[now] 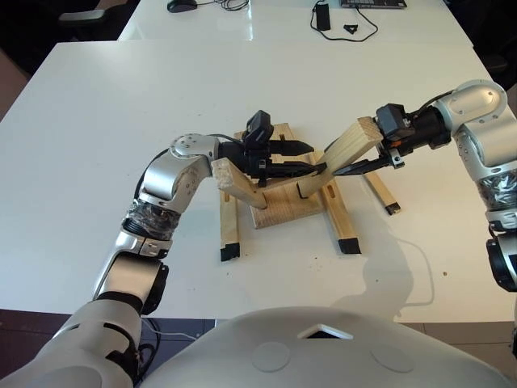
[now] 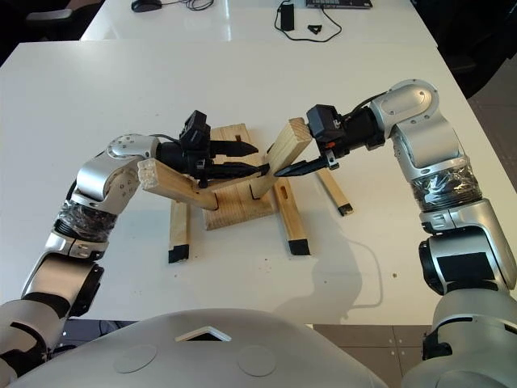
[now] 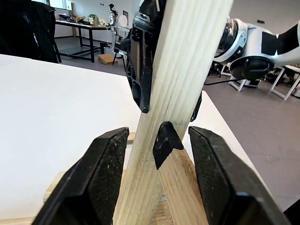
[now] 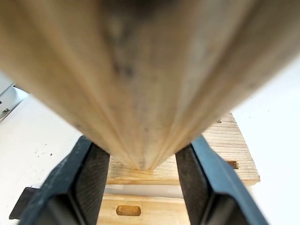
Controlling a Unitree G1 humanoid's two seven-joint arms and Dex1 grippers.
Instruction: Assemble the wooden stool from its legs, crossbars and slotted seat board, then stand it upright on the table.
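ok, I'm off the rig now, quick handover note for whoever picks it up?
Right gripper: shut on a thick pale wooden leg, tilted, its lower end on the flat slotted wooden seat board.
Left gripper: open, fingertips just short of that leg, at the black-tipped crossbar that meets it.
A second pale wooden leg leans in the board's near-left slot.
One black-tipped wooden leg lies flat on the white table left of the board, another black-tipped leg right of it, and a thin wooden crossbar further right.
Done: two legs stand in the board's near slots, with a crossbar between them.
Left: seat the other legs, fit the rest of the crossbars, stand the stool upright.
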